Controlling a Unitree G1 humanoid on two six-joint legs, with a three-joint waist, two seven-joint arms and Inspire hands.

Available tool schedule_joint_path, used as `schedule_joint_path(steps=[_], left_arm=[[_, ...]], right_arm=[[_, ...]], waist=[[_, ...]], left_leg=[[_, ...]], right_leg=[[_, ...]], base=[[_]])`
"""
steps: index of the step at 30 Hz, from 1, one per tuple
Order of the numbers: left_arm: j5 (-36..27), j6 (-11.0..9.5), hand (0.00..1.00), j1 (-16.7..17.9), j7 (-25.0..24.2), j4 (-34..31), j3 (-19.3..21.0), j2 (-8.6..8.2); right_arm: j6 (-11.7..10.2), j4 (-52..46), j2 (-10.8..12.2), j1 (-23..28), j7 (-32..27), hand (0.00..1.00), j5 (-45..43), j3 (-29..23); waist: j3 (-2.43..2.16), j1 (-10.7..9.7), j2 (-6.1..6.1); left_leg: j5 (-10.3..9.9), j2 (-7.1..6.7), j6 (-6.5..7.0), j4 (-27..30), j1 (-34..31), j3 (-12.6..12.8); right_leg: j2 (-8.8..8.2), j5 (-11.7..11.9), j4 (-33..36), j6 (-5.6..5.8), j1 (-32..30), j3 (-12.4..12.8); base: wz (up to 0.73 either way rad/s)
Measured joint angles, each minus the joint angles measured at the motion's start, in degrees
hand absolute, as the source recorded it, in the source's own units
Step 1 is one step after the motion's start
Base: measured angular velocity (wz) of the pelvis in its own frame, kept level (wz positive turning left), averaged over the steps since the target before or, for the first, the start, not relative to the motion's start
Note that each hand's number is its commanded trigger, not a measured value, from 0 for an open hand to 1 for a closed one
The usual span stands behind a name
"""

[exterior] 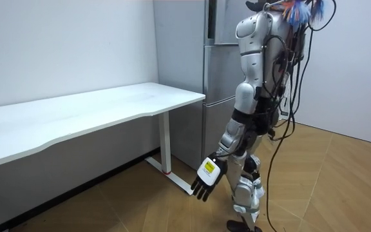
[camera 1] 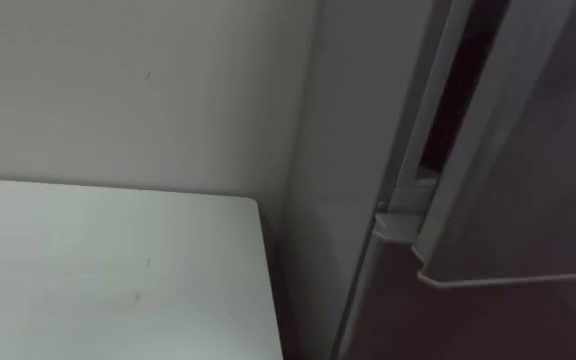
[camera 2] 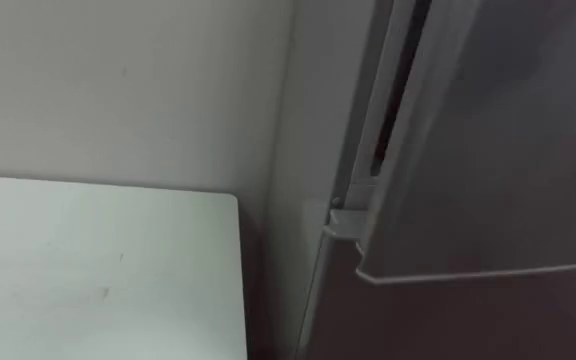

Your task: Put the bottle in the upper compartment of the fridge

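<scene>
The grey fridge stands against the wall, and I stand right in front of it, facing it. Its upper door is slightly ajar, with a dark narrow gap along its left edge above the lower door. In the room view my left hand hangs low beside my leg, on the room view's left, with straight fingers and nothing in it.
A white table stands to my left, its corner close to the fridge's side wall, against the pale wall. In the room view the table stretches away to the left over a wooden floor.
</scene>
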Motion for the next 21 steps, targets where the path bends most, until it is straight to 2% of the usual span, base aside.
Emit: schedule_joint_path(steps=[2, 5, 15, 21], left_arm=[[0.0, -0.1, 0.00, 0.0, 0.0, -0.8, -0.3, 0.08], [0.0, -0.2, 0.00, 0.0, 0.0, -1.7, -0.3, 0.07], [0.1, -0.6, 0.00, 0.3, 0.4, -1.9, -0.8, 0.05], [0.1, 0.0, 0.00, 0.4, 0.2, -1.8, -1.2, 0.07]], right_arm=[[-0.8, 0.1, 0.0, 0.0, 0.5, 0.00, 0.0, 0.2], [-1.4, 0.2, 0.0, 0.0, 1.8, 0.00, 0.0, 0.5], [-2.3, 1.0, 0.2, 0.0, 5.0, 0.00, 0.2, 2.9], [-2.2, 1.7, 1.1, 0.0, 9.5, 0.00, 0.2, 5.6]], waist=[[-0.07, 0.3, 0.79], [-0.09, 0.8, 1.18], [-0.07, 1.7, 1.17], [-0.03, 2.6, 1.41]], left_leg=[[0.0, -0.05, 0.04, -0.3, 0.0, 0.0], [0.0, -0.04, 0.01, -0.5, 0.2, 0.1], [0.0, -0.05, 0.00, -0.6, 0.3, 0.1], [0.0, -0.05, 0.01, -0.6, 0.2, 0.1]], right_leg=[[0.02, 0.0, 0.0, 0.05, 0.0, 0.0], [0.14, 0.0, -0.1, 0.05, 0.0, 0.2], [0.20, 0.1, -0.6, 0.08, 0.3, 0.1], [0.15, 0.1, -0.7, 0.08, 0.7, -0.1]], base=[[0.00], [-0.04], [0.00], [0.00]])
